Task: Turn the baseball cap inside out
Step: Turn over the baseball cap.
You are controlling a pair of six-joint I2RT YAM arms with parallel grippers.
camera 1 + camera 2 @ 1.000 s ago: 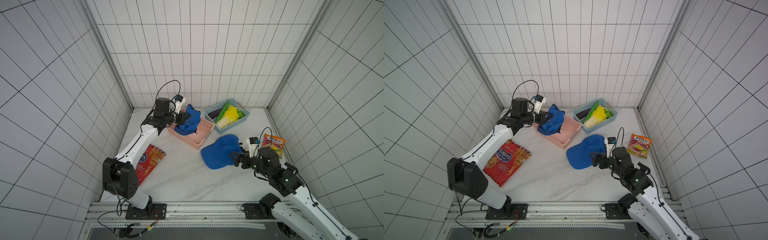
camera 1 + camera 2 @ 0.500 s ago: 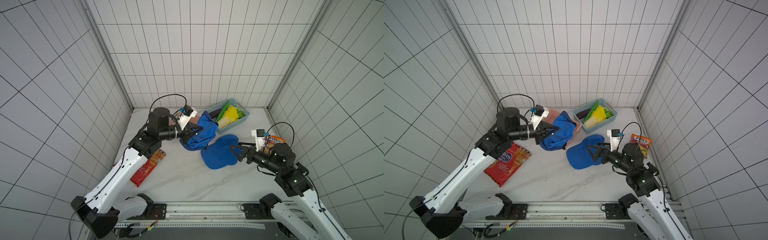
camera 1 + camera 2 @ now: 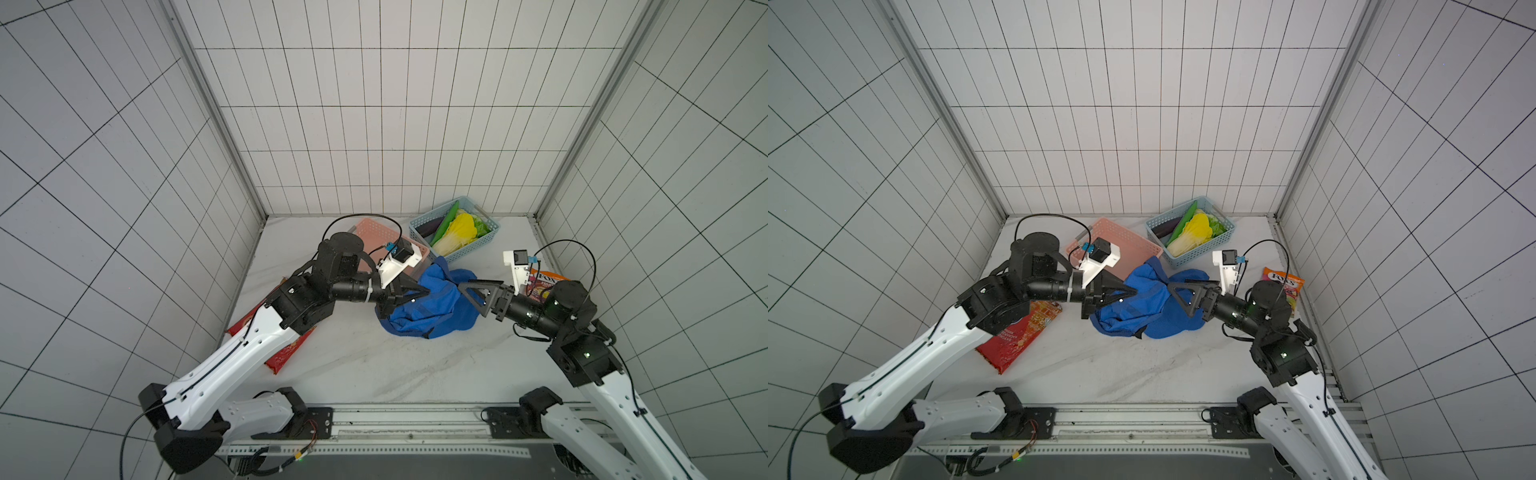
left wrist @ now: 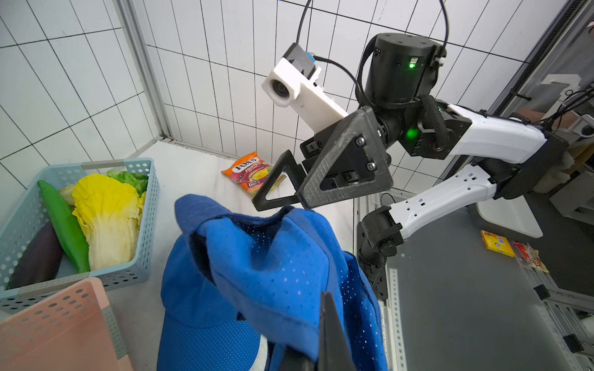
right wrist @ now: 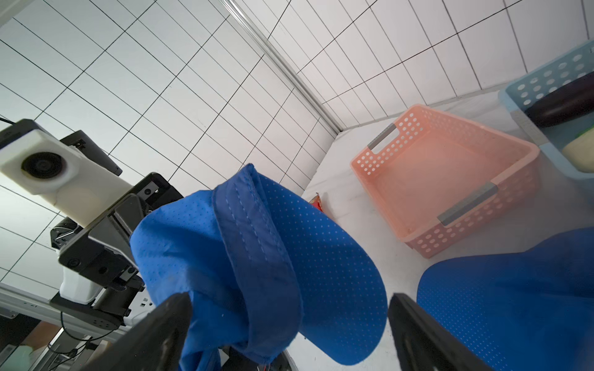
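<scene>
A blue perforated baseball cap (image 3: 434, 293) (image 3: 1144, 291) hangs crumpled above the table's middle, and my left gripper (image 3: 419, 296) (image 4: 321, 353) is shut on its fabric. My right gripper (image 3: 467, 297) (image 5: 289, 298) is open and faces it, with a finger on either side of the hanging cap (image 5: 257, 241) and neither pressing on it. The inner sweatband shows in the right wrist view. A second blue cap (image 3: 457, 326) (image 4: 205, 337) lies flat on the table just under the held one.
An empty pink basket (image 3: 374, 232) (image 5: 450, 167) stands behind the left gripper. A light blue basket (image 3: 490, 239) of vegetables sits at the back. There is an orange candy bag (image 3: 544, 282) by the right arm. A red snack bag (image 3: 1017, 336) lies under the left arm.
My left arm has carried the cap out of the pink basket to the table's middle, over the second cap. My right gripper has risen and moved up to it, still open.
</scene>
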